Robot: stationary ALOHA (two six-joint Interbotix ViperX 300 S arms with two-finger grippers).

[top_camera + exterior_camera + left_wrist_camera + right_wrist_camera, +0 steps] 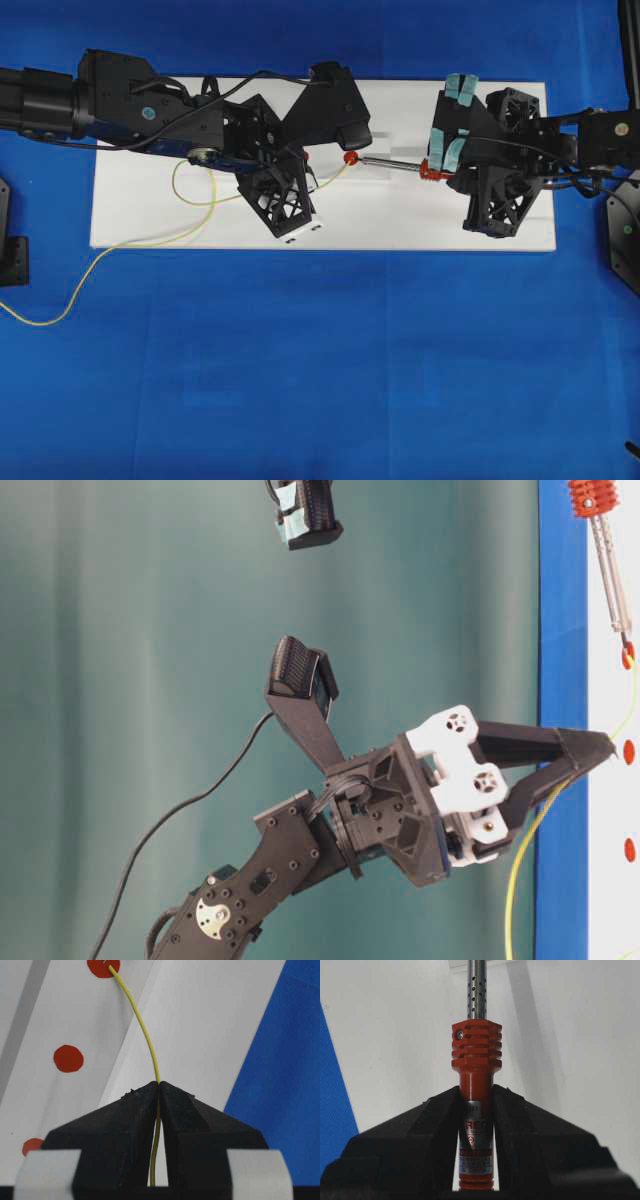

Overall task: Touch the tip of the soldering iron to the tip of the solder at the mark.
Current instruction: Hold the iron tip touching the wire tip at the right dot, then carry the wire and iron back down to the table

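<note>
The soldering iron (pixel 400 165) lies level over the white board, its red handle (pixel 476 1060) clamped in my shut right gripper (pixel 476 1092), which also shows in the overhead view (pixel 440 168). Its dark tip (pixel 627 648) sits at a red mark (pixel 351 157). My left gripper (pixel 159 1084) is shut on the thin yellow solder (pixel 145 1035); it also shows from overhead (pixel 305 172) and at table level (pixel 608 745). The solder's free end curves up onto the same red mark (pixel 102 966). The two tips are together at that mark; I cannot tell whether they touch.
The white board (pixel 200 220) lies on blue cloth (pixel 320 360). Two more red marks (pixel 68 1058) (pixel 32 1146) lie in a row on it. Loose solder loops over the board's left part (pixel 195 205) and trails onto the cloth (pixel 60 310).
</note>
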